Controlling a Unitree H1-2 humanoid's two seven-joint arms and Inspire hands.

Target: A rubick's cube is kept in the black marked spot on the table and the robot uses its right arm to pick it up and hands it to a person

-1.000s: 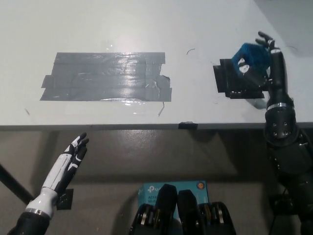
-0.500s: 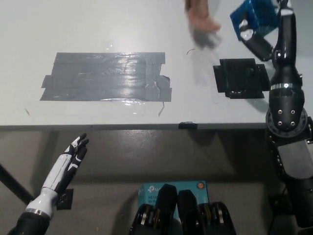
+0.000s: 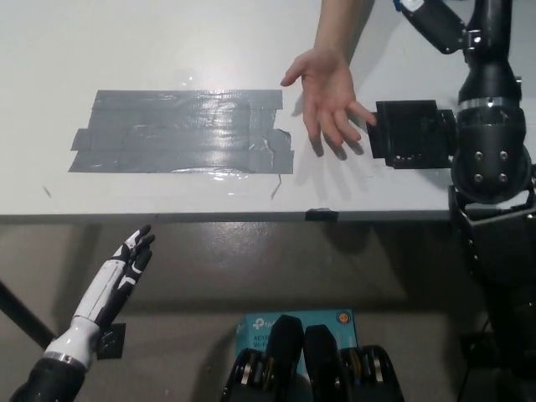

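My black right arm reaches up over the table's right side, and my right hand is cut off by the picture's top edge. Only a sliver of the blue Rubik's cube shows in its grasp. The black marked spot on the white table lies bare. A person's hand comes in from the top and is held flat, palm up, just left of the spot and lower left of my right hand. My white left hand rests open below the table's front edge at the lower left.
A large patch of grey tape covers the table's left middle. A small black mark sits on the table's front edge. A teal box lies on the floor below.
My right hand has lifted the cube off the black spot and carried it up to the top edge. A person's hand has come in from the top and opened beside the spot.
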